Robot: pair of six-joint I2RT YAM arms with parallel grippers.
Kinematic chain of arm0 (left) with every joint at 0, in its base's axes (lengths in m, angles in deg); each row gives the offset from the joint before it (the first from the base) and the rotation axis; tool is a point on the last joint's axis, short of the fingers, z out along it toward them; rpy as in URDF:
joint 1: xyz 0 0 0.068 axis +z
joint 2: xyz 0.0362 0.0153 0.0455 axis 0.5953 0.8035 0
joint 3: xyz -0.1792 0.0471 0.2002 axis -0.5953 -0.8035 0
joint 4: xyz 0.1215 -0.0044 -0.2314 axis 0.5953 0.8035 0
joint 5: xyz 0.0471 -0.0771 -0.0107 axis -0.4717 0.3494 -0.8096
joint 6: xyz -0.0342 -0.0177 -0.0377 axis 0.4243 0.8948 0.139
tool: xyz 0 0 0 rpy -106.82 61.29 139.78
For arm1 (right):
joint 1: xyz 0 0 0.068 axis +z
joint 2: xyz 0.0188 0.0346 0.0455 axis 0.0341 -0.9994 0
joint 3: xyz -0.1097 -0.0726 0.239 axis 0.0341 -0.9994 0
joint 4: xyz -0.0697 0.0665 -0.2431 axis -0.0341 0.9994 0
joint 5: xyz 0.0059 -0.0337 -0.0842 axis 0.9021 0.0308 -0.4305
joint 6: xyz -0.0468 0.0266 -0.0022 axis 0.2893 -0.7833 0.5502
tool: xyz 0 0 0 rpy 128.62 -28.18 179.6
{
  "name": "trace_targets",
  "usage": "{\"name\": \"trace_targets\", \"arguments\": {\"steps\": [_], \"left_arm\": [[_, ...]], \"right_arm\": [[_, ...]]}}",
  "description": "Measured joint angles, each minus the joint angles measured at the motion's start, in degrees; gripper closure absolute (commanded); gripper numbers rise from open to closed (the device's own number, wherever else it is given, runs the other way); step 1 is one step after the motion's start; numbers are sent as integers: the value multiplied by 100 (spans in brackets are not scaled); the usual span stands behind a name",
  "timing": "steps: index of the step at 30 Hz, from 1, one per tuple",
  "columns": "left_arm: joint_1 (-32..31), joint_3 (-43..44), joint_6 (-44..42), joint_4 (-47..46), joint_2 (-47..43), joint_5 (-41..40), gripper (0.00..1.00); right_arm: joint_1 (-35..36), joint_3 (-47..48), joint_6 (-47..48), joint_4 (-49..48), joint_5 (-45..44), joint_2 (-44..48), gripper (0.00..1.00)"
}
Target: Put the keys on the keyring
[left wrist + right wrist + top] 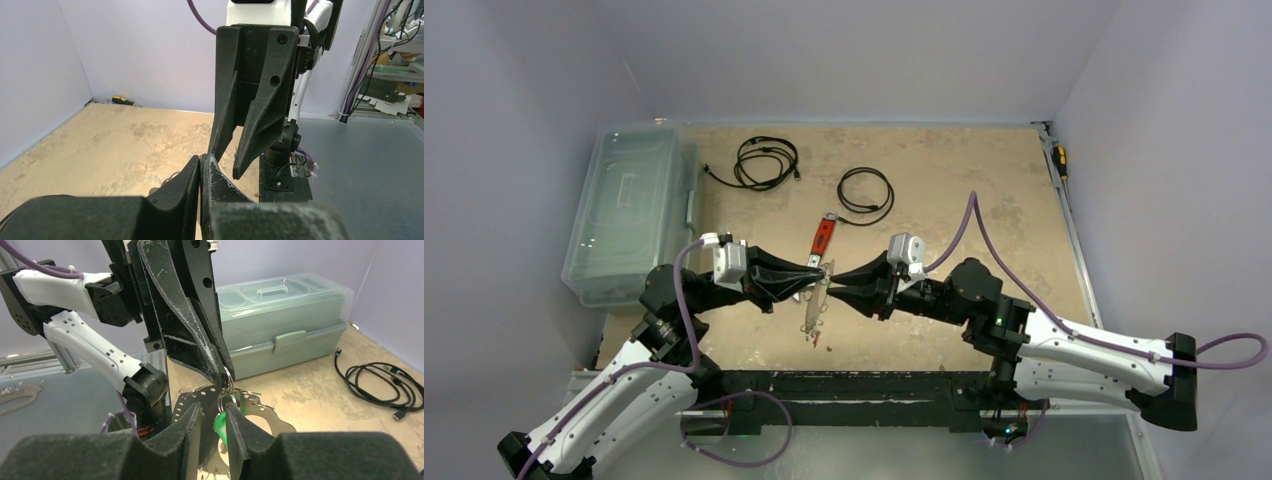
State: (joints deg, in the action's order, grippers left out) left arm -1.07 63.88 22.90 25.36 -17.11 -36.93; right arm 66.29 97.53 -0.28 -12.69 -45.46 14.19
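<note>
Hanging mid-frame over the surface point(984, 180), the keyring point(814, 308) was pinched by the closed left pincer point(200, 161); the green key point(219, 424) was flanked by the right pincer point(213, 410), its jaws narrowly parted.

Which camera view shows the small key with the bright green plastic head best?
The right wrist view: the green-headed key sits close up between the fingers of the right gripper. In the top view it is too small to tell; the left wrist view does not show it.
</note>
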Motion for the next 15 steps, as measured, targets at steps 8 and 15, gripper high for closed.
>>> {"name": "trace_targets", "arguments": {"steps": [8, 15], "left_arm": [[4, 0, 2, -17, -2, 2, 100], [4, 0, 2, -17, -9, 2, 100]], "right_arm": [[0, -22, -2, -214, 2, -101, 77], [0, -22, 0, -282, 4, -236, 78]]}}
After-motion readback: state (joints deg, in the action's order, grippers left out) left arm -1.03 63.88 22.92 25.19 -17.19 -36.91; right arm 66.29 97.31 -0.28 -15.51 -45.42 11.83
